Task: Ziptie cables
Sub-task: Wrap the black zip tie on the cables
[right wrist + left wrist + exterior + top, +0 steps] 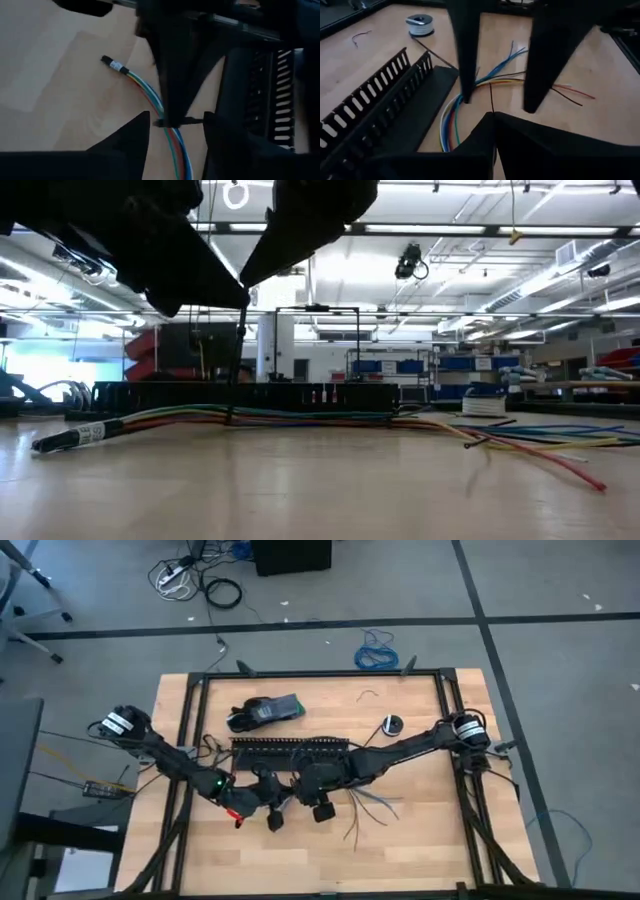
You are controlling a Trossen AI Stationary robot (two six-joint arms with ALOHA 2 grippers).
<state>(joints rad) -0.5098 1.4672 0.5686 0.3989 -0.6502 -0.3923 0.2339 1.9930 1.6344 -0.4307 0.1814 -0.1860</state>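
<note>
The cables lie flat on the table in front of the black slotted channel. Their labelled end points toward the table's left and their splayed ends toward its right. A thin black ziptie stands nearly upright with its lower end at the cables. My left gripper is shut on the ziptie's upper part. My right gripper is open, fingers pointing down, one on each side of the ziptie well above the cables. Whether they touch the ziptie I cannot tell. My left gripper pinches the ziptie's upper part between its two fingertips, coming slanting down from the table's left. The strip runs on from the fingertips down to the cables, where its lower end sits.
A white spool stands to the far right of the channel, with a dark tool beyond the channel and a small curled wire scrap near the far edge. Black frame rails run along the table's left, right and far sides.
</note>
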